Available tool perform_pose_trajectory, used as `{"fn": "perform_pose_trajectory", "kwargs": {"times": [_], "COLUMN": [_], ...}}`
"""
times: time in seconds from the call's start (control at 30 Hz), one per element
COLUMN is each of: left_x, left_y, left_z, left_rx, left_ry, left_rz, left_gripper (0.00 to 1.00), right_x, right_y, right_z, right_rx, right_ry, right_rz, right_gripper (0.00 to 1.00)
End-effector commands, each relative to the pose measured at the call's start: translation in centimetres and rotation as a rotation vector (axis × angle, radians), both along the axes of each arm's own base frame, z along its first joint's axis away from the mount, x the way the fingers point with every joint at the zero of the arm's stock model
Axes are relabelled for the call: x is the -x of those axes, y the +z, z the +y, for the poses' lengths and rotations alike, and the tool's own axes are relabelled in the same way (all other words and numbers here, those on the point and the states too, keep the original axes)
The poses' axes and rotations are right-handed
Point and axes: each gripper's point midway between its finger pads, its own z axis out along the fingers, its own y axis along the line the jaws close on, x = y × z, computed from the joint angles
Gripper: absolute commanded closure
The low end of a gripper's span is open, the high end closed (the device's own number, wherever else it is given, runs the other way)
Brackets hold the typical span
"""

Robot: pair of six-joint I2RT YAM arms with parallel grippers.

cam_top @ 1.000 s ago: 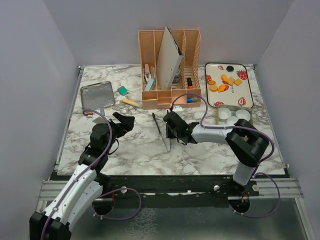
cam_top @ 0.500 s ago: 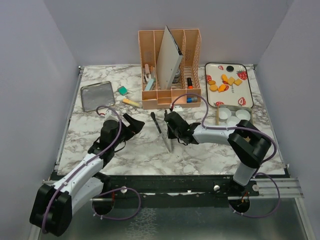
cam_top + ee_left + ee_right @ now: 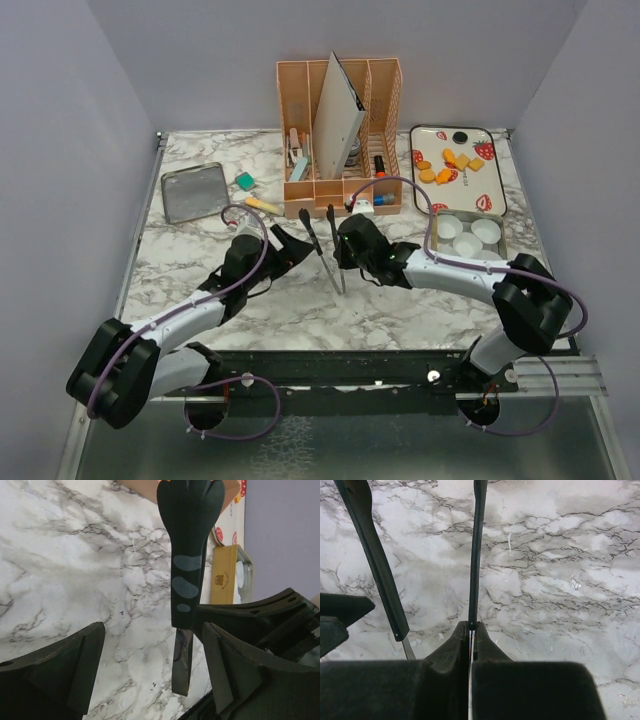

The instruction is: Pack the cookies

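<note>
Both arms reach low over the table [image 3: 200, 285]. The right claw [image 3: 471, 630] pinches one leg of the black tongs [image 3: 187, 580]; the left claw [image 3: 152, 637] gapes around their other leg. The cookies [image 3: 450, 165] lie far beyond the right claw, on a tray [image 3: 497, 175].

Organizer [image 3: 320, 192] — barrier just beyond tongs [image 3: 336, 255]

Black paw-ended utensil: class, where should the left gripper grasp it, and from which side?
Probably grip the black paw-ended utensil by its slim shaft, below the wide paw head, from the left, the open left gripper straddling it: it is held up, narrow there.
</note>
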Motion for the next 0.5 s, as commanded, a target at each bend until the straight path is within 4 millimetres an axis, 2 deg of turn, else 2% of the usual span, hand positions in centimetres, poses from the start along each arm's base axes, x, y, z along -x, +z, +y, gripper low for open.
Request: {"fn": "perform_pose_trajectory", "kwargs": {"times": [0.0, 0.33, 0.47], "left_x": [-1.9, -3.3, -3.8], "left_y": [3.8, 4.3, 4.4], "left_z": [-2.0, -3.5, -3.3], "left_rx": [0.084, 0.112, 0.117], "left_ry": [0.003, 0.015, 0.045], "left_rz": [-0.100, -0.127, -0.139], "left_gripper": [0.17, 0.30, 0.37], "right_x": [0.9, 1.6, 1.9], "right_y": [0.8, 2.7, 3.1], "right_z": [-0.4, 0.6, 0.9], "right_rx": [0.000, -0.056, -0.069], "right_ry": [0.026, 0.093, 0.114], "right_rz": [0.001, -0.002, 0.000], "right_gripper": [1.00, 1.00, 1.00]}}
